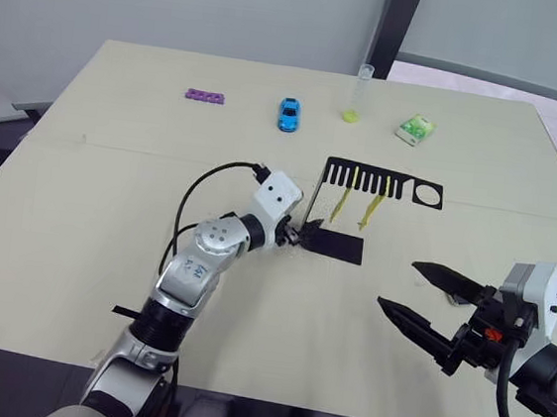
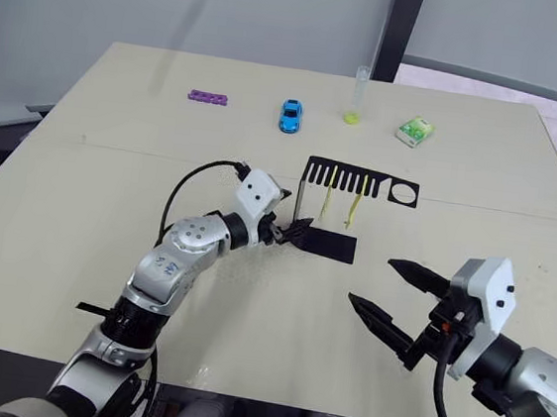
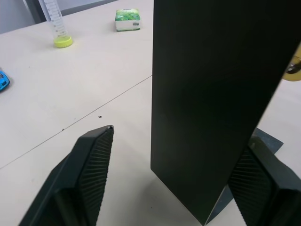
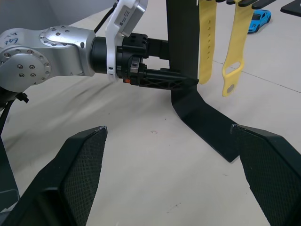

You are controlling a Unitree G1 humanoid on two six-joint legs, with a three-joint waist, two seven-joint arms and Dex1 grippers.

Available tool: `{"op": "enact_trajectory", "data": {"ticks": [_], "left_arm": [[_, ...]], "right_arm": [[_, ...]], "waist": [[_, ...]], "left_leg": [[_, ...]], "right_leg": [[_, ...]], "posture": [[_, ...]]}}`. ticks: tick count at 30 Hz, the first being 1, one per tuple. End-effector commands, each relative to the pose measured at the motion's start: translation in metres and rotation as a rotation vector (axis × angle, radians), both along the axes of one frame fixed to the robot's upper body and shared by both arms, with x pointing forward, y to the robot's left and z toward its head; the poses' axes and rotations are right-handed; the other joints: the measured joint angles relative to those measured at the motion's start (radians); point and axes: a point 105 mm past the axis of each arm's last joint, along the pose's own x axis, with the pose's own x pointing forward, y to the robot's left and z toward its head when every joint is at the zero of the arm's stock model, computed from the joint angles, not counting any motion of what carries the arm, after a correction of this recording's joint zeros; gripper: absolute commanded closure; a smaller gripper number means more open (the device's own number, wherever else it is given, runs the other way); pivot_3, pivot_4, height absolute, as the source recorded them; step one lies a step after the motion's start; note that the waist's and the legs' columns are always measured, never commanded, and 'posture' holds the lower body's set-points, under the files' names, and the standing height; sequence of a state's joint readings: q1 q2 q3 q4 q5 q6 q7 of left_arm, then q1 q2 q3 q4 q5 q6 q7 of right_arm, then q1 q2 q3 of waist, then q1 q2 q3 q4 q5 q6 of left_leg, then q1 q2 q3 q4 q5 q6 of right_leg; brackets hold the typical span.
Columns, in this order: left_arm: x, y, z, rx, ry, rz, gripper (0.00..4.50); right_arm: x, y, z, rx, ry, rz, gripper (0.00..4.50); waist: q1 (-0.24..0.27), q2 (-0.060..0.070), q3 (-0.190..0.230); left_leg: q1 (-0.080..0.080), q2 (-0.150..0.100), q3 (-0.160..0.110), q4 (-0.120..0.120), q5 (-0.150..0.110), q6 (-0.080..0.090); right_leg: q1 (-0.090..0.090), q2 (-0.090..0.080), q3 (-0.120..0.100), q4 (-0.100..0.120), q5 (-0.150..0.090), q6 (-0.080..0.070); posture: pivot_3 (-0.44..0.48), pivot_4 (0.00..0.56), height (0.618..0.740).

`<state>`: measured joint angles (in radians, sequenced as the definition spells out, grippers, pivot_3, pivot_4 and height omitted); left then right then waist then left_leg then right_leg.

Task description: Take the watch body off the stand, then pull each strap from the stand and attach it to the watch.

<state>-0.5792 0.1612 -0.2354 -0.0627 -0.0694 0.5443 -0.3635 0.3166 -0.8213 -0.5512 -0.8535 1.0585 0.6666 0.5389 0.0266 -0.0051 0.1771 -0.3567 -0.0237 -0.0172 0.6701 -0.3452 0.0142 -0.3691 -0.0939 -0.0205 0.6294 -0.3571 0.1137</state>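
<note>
The black stand (image 1: 340, 243) sits mid-table, its slotted top arm (image 1: 381, 182) ending in a ring. Two yellow straps (image 1: 342, 205) (image 1: 372, 211) hang from the slots; in the right wrist view they hang as long strips (image 4: 206, 42) (image 4: 234, 52). The watch body is on the table, partly hidden behind my right gripper. My left gripper (image 1: 306, 233) is open at the base of the stand's upright (image 3: 211, 103), one finger on each side, with a gap to one finger (image 3: 91, 169). My right gripper (image 1: 396, 283) hovers open and holding nothing, in front and to the right of the stand.
Along the far side of the table lie a purple piece (image 1: 206, 95), a blue toy car (image 1: 288, 114), a clear tube with a yellow bottom (image 1: 358, 92) and a green-white box (image 1: 415, 130). Bare tabletop (image 1: 89, 209) spreads left of the stand.
</note>
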Motion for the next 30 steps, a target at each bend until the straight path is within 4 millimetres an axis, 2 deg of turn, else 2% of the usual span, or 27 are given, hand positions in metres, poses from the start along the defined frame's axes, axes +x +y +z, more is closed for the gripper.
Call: {"op": "enact_trajectory", "data": {"ticks": [1, 2, 14, 17, 21, 30], "left_arm": [[0.0016, -0.0008, 0.0153, -0.021, -0.064, 0.016, 1.37], [0.0018, -0.0010, 0.0156, -0.021, -0.065, 0.016, 1.69], [0.0039, -0.0017, 0.0176, -0.028, -0.075, 0.017, 1.69], [0.0041, -0.0037, 0.0179, -0.030, -0.079, 0.012, 2.53], [0.0036, -0.0063, 0.0183, -0.028, -0.088, 0.002, 4.49], [0.0057, -0.0070, 0.0234, -0.028, -0.121, 0.010, 4.49]], "right_arm": [[0.0008, 0.0003, 0.0045, 0.005, -0.029, -0.008, 0.00], [0.0011, 0.0003, 0.0044, 0.005, -0.029, -0.008, 0.00], [0.0037, 0.0001, 0.0035, 0.004, -0.034, -0.018, 0.00], [0.0037, 0.0005, 0.0032, 0.004, -0.034, -0.018, 0.00], [0.0035, 0.0004, 0.0026, 0.003, -0.034, -0.019, 0.00], [0.0032, 0.0010, 0.0019, 0.004, -0.036, -0.022, 0.00]], "waist": [[0.000, 0.000, 0.000], [0.000, 0.000, 0.000], [0.000, 0.000, 0.000], [0.000, 0.000, 0.000], [0.000, 0.000, 0.000], [0.000, 0.000, 0.000]], "left_leg": [[0.000, 0.000, 0.000, 0.000, 0.000, 0.000], [0.000, 0.000, 0.000, 0.000, 0.000, 0.000], [0.000, 0.000, 0.000, 0.000, 0.000, 0.000], [0.000, 0.000, 0.000, 0.000, 0.000, 0.000], [0.000, 0.000, 0.000, 0.000, 0.000, 0.000], [0.000, 0.000, 0.000, 0.000, 0.000, 0.000]], "right_leg": [[0.000, 0.000, 0.000, 0.000, 0.000, 0.000], [0.000, 0.000, 0.000, 0.000, 0.000, 0.000], [0.000, 0.000, 0.000, 0.000, 0.000, 0.000], [0.000, 0.000, 0.000, 0.000, 0.000, 0.000], [0.000, 0.000, 0.000, 0.000, 0.000, 0.000], [0.000, 0.000, 0.000, 0.000, 0.000, 0.000]], "posture": [[0.000, 0.150, 0.740], [0.000, 0.150, 0.740], [0.000, 0.150, 0.740], [0.000, 0.150, 0.740], [0.000, 0.150, 0.740], [0.000, 0.150, 0.740]]}}
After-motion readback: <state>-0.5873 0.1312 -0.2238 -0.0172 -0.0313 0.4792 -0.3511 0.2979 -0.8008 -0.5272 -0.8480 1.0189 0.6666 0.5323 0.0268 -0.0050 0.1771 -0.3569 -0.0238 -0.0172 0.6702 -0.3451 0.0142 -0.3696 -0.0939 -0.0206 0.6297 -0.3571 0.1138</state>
